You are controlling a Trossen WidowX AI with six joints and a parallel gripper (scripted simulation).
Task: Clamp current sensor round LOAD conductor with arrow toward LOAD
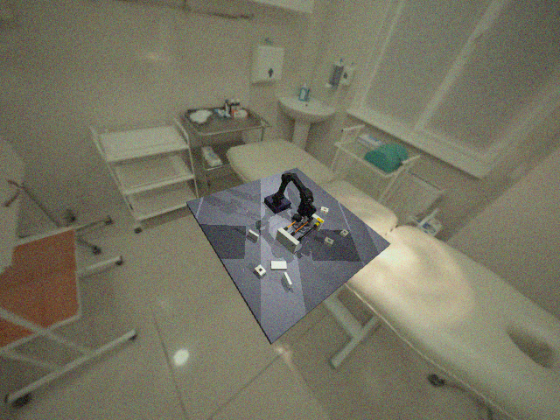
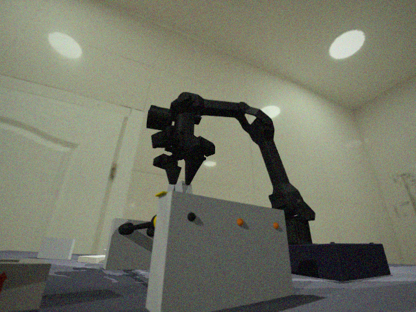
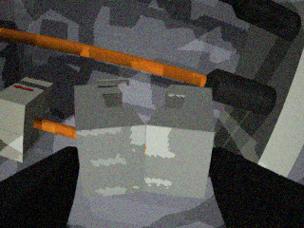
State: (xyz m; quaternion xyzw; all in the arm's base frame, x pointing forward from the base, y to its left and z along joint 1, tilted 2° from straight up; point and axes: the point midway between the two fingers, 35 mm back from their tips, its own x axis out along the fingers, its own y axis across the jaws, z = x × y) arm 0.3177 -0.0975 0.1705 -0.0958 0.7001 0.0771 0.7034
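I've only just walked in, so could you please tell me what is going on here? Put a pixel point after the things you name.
The black robot arm [image 1: 287, 177] [image 2: 220, 108] has a grey split-core sensor [image 2: 182, 186] [image 3: 142, 159] held between its jaws, above the orange conductors [image 3: 180, 74] by the upright grey panel [image 1: 287, 239] [image 2: 228, 255]. The sensor appears not to be clamped round a conductor. Which conductor is LOAD, I cannot tell.
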